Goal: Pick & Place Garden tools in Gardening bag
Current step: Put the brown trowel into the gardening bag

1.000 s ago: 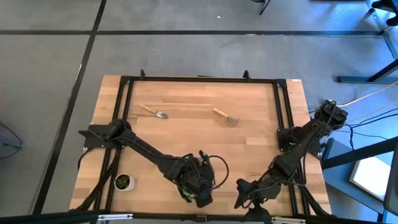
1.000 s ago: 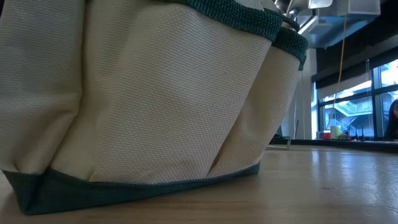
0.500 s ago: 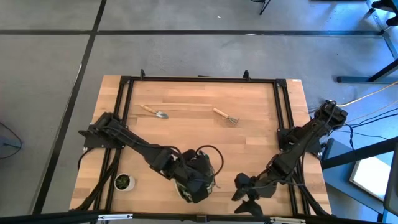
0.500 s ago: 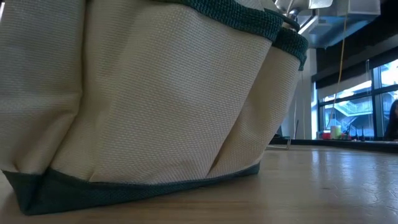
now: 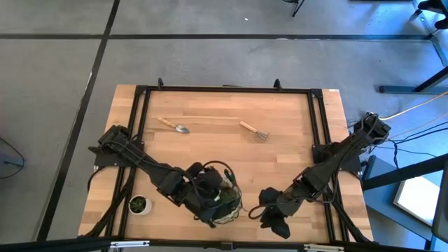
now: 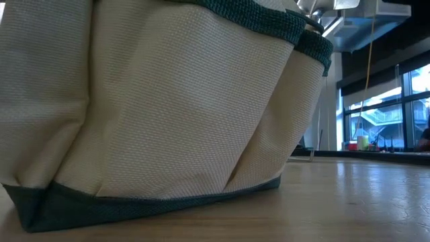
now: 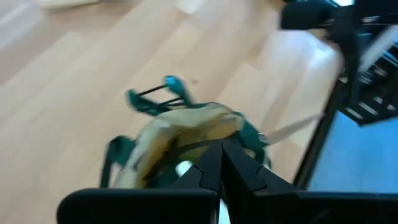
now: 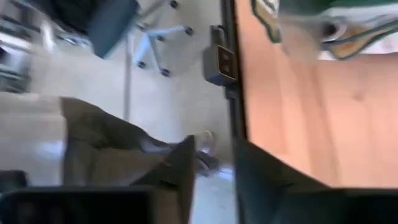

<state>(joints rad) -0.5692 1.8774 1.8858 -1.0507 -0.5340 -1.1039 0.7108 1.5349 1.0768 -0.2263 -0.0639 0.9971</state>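
- The left pincer (image 7: 222,163) has its two dark fingers pressed together, with nothing between them. It points down at the gardening bag (image 7: 186,140).
- From above, the left pincer (image 5: 208,204) is over the bag (image 5: 225,207) at the near edge of the counter (image 5: 224,150). The arm covers most of the bag, so only a part of the rim and the loop handles shows.
- In the left wrist view the bag is blurred. I see khaki cloth, dark green trim and a loop handle with a blue-green end, and something pale inside the opening that I cannot name.
- The right pincer (image 8: 211,163) has its fingers a little apart and holds nothing. Behind them are the counter edge, the floor, a chair base and what looks like a person's leg and shoe, all blurred.
- From above, the right pincer (image 5: 269,213) is near the front edge of the counter, just beside the bag on its right, not touching it.
- The low view is almost filled by the bag (image 6: 161,107): cream cloth with pockets and green trim. Neither pincer shows there.
- Two wooden-handled tools lie well apart from the bag on the far half of the counter: a trowel (image 5: 173,125) on the left and a fork (image 5: 254,130) on the right.
- A small potted plant (image 5: 139,204) stands at the near left, beside the left arm.
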